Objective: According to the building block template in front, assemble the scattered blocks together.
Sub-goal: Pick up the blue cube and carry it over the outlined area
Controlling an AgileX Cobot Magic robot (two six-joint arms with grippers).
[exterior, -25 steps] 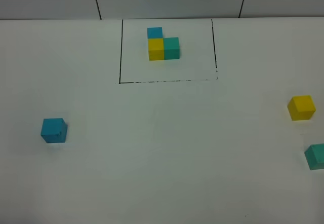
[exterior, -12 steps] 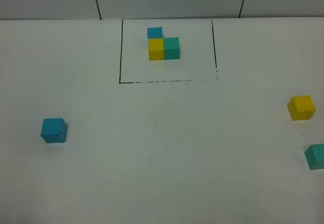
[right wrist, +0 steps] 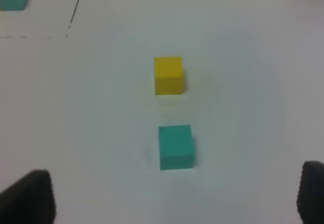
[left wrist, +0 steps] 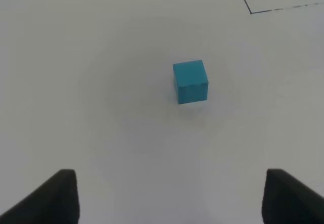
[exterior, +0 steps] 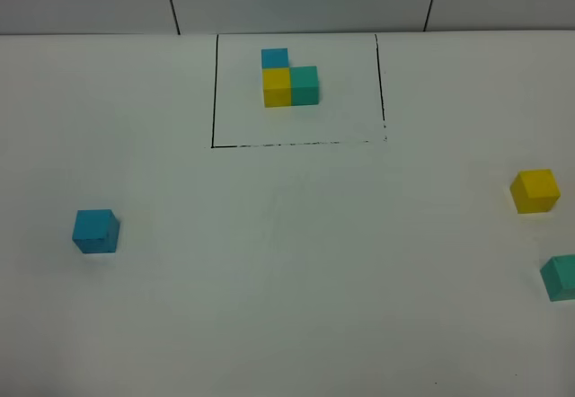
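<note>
- Left tool [left wrist: 177, 198] is hovering with jaws wide apart and empty; right tool [right wrist: 169, 196] is doing likewise.
- White tabletop [exterior: 296, 262] is carrying everything.
- Black-outlined L-shaped template of three cubes [exterior: 289, 83] is sitting far-centre.
- Small matte blue cube [left wrist: 190, 81] is lying ahead of the left tool; centring over it and squaring the jaws to its faces seems wise.
- Matte yellow cube [right wrist: 168, 75] and matte teal-green cube [right wrist: 175, 146] are lying before the right tool.

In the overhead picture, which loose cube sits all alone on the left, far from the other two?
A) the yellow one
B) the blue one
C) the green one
B: the blue cube lies alone at the left, while the yellow cube and the green cube lie near each other at the right edge.
</note>
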